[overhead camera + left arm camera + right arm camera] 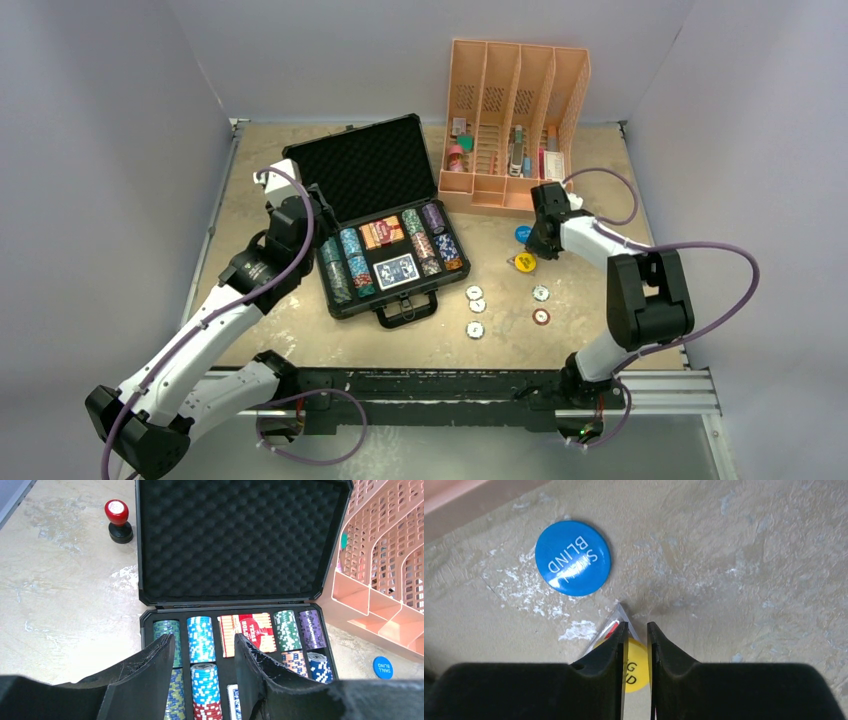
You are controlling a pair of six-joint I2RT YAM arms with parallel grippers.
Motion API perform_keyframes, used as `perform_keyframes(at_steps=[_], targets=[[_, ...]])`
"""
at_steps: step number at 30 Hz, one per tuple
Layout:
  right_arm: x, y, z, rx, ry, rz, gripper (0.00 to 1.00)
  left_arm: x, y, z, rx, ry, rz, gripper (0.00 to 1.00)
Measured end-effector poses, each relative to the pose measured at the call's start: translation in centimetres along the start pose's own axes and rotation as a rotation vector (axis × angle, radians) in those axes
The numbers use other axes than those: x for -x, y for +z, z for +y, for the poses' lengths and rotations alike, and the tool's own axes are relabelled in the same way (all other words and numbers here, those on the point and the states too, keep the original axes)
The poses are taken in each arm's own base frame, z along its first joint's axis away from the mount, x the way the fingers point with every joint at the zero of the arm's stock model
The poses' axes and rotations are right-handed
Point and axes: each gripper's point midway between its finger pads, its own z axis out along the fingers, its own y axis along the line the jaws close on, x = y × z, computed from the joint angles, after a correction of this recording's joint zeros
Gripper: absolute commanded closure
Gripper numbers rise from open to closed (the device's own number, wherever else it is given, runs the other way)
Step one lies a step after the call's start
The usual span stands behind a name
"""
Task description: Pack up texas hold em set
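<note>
Left hand (204,640) is partly open with nothing between its fingers, hovering over the near rows of poker chips (201,637) in the open briefcase (370,165). The case sits mid-surface (290,330), foam lid up, with a red card deck (250,632) and a blue one (396,270) lying among the chip stacks. On my right wrist view, the right hand (636,625) is down low, its fingers nearly pressed together with only a thin gap. The yellow big-blind button (636,665) shows through that gap, a scrap of clear plastic (621,612) poking out beside it. I can't tell whether it's pinching either one. The blue small-blind button (572,557) lies just beyond, flat on the surface. Five loose chips (475,293) are scattered right of the case handle, and the orange organizer (515,120) stands at the back.
</note>
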Motion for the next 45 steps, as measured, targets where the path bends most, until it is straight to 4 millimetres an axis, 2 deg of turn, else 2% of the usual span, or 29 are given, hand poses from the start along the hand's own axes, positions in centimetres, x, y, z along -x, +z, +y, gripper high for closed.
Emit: perform_keyframes(at_steps=[3,14,18,24,27,29,32,38,45], targets=[[-0.5,-0.3,-0.2,0.009,0.005,0.010,0.84,0.0,0.0,0.0,0.000,0.000,0.000,0.53],[-1.0,-0.5,-0.3,0.013,0.004,0.025,0.90,0.0,0.0,0.1,0.001,0.000,0.000,0.53],[-1.1,-0.6,-0.5,0.011,-0.004,0.031,0.88,0.0,-0.1,0.1,-0.001,-0.001,-0.002,0.53],[-0.9,-1.7,-0.2,0.046,-0.007,0.025,0.77,0.1,-0.1,0.1,-0.001,-0.002,-0.003,0.53],[-1.0,-1.9,0.0,0.063,-0.013,0.029,0.75,0.1,-0.1,0.1,-0.001,-0.002,-0.003,0.53],[-1.3,-1.8,-0.1,0.060,-0.018,0.037,0.74,0.1,-0.1,0.1,-0.001,-0.002,-0.003,0.53],[-1.7,-1.4,-0.4,0.047,-0.026,0.052,0.79,0.1,-0.1,0.1,-0.001,-0.002,-0.003,0.53],[-1.5,-1.3,-0.1,0.052,-0.024,0.043,0.82,0.1,-0.1,0.0,-0.002,-0.002,-0.003,0.53],[-1.2,-1.2,0.0,0.054,-0.026,0.034,0.73,0.1,-0.1,0.1,-0.001,-0.002,-0.003,0.53]])
